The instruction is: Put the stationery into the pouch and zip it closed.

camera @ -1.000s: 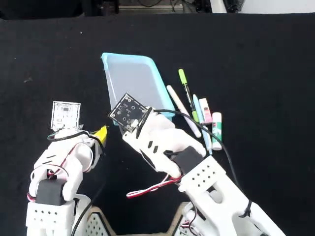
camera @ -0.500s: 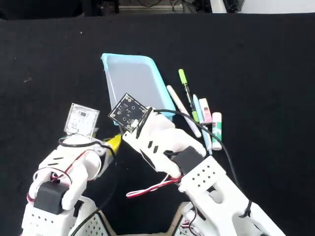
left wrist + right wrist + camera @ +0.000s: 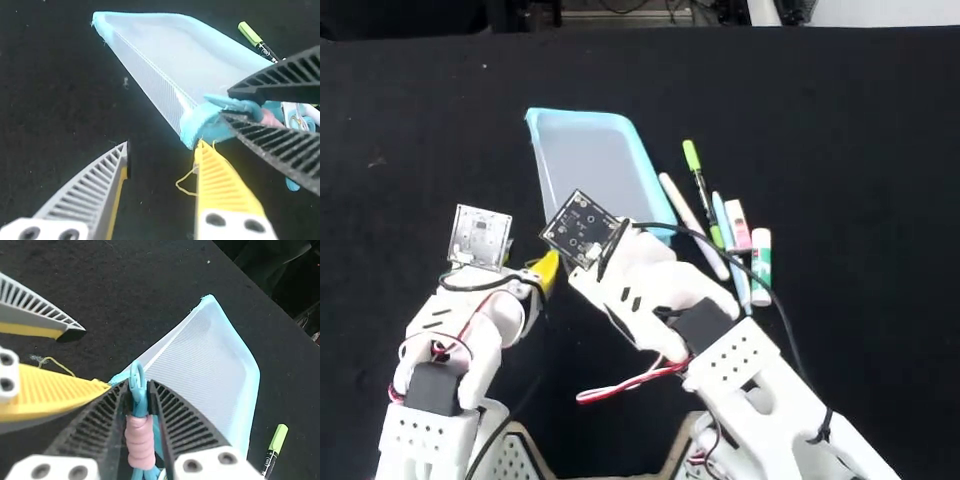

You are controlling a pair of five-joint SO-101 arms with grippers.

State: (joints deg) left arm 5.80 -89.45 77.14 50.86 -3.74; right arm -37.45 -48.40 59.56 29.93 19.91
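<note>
The right gripper [image 3: 137, 392] is clamped on the pull loop [image 3: 135, 371] at the near end of the pouch [image 3: 592, 160], held up off the counter [image 3: 840, 100]; the left gripper [image 3: 162, 150], jaws apart, sits at that same corner. Unpinned, the pouch would likely drag with any tug on the zip. The pens [image 3: 715, 215] lie just beside it, not yet inside, the right arm crowding them.

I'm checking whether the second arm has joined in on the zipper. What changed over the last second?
The left gripper, open, swung across toward the near corner of the pouch, ending beside the right gripper. It took hold of nothing. The right gripper stayed shut on the zipper pull; pouch and stationery did not move.
</note>
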